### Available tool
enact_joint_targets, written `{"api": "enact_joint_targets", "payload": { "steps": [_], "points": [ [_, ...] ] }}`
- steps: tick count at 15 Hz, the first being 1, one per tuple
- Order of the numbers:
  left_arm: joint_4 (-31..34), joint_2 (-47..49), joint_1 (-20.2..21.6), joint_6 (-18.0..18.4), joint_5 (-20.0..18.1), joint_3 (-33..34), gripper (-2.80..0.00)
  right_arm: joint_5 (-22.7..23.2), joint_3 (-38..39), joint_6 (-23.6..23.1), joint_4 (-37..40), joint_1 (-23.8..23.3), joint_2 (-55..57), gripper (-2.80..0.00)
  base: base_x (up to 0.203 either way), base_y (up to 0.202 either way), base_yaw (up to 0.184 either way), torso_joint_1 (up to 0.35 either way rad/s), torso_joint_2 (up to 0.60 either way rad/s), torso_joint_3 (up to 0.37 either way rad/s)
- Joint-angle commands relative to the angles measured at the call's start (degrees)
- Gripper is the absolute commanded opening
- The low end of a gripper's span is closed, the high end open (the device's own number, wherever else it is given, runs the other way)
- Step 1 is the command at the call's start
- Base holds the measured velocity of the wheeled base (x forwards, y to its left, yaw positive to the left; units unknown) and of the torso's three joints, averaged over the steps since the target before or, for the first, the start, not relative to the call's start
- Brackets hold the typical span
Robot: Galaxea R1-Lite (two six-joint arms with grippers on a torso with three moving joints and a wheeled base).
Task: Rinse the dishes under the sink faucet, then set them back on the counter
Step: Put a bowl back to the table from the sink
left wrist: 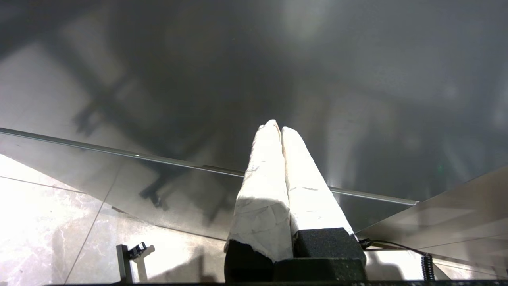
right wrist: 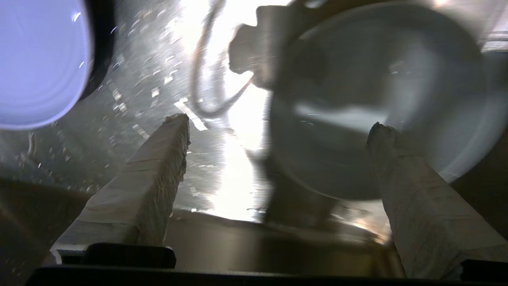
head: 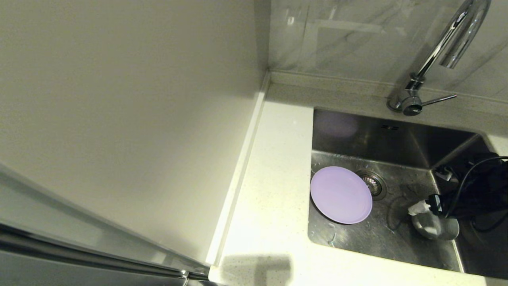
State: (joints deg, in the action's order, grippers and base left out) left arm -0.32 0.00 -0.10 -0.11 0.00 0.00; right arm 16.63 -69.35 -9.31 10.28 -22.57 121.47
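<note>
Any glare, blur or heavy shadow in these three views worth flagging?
Head view: sharp; dark shadow swallows the right gripper in the sink. Right wrist view: strong glare off the wet steel, blue-grey bowl smeared by blur. Left wrist view: murky background, left gripper overexposed.

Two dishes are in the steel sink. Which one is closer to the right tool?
The small pale blue-grey bowl: the open right tool hangs just over it. The flat round lilac plate lies apart, beside the drain strainer.
</note>
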Motion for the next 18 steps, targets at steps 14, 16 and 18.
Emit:
{"api": "enact_joint_targets", "payload": {
  "steps": [14, 16, 18],
  "points": [
    [0.0, 0.0, 0.0, -0.1, 0.0, 0.2, -2.80, -5.3, -1.0, 0.4, -14.0, 3.9, 11.0, 0.00, 0.000, 0.000, 0.000, 0.000, 0.00, 0.000],
    [0.0, 0.0, 0.0, -0.1, 0.0, 0.2, -2.80, -5.3, -0.7, 0.4, -14.0, 3.9, 9.7, 0.00, 0.000, 0.000, 0.000, 0.000, 0.00, 0.000],
    [0.0, 0.0, 0.0, -0.1, 0.0, 0.2, -2.80, -5.3, -0.4, 0.4, -14.0, 3.9, 7.8, 0.00, 0.000, 0.000, 0.000, 0.000, 0.00, 0.000]
  ]
}}
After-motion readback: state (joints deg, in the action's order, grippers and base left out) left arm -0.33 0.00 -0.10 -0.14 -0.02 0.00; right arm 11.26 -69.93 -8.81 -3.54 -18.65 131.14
